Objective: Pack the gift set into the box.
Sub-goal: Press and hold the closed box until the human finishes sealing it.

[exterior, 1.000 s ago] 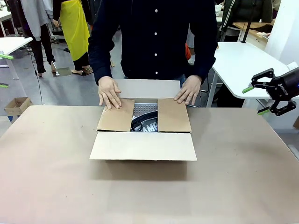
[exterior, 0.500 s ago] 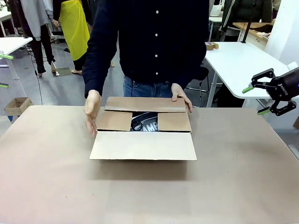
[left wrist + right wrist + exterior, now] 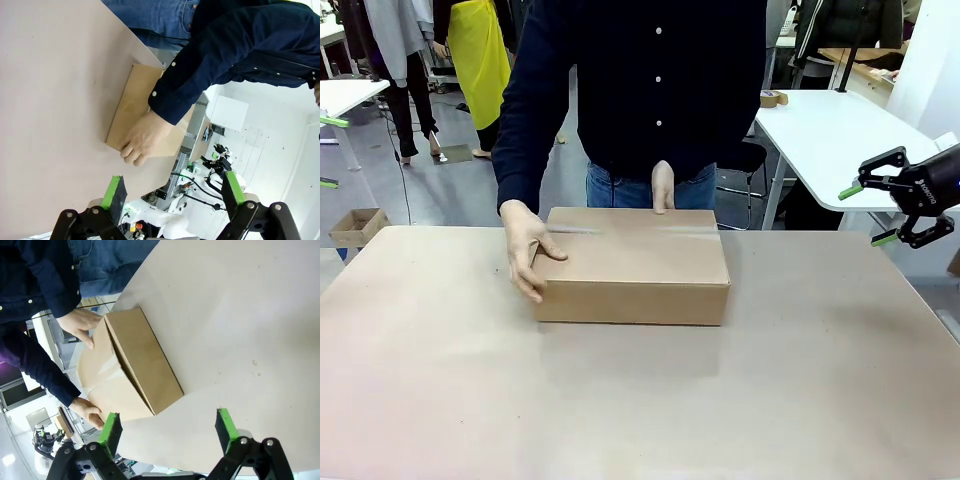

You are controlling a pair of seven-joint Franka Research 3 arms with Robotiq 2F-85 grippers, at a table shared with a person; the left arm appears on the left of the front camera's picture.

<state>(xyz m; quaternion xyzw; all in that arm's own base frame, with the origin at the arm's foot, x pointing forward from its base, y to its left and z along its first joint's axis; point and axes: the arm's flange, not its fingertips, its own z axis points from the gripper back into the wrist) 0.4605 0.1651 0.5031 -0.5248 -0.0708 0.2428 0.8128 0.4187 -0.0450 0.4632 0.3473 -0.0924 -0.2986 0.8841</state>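
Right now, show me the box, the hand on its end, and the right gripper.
box [image 3: 635,252]: front view, middle of its closed top.
hand [image 3: 526,246]: front view, back of the hand at the box's left end.
right gripper [image 3: 866,214]: front view, midway between its open fingertips.

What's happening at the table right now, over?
Left gripper open, empty. Right gripper open, empty. Box flaps folded down. Person's hand on its side.

No readable text anywhere, the box [image 3: 632,262] included
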